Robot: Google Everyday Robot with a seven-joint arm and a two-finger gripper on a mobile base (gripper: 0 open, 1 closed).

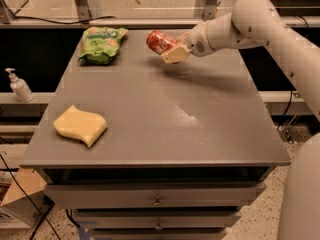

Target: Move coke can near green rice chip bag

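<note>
hand (170,52) over far side of counter (165,124), closed tight around soda can (159,41), held tipped and clear of surface, likely so it carries without dragging. can near green chip bag (101,44), not touching.

The white arm (252,21) reaches in from the right, its forearm stretched leftward. Its claw (168,49) hangs above the far side of the bench (160,124), fingers clamped on the tilted coke can (158,40).
</note>
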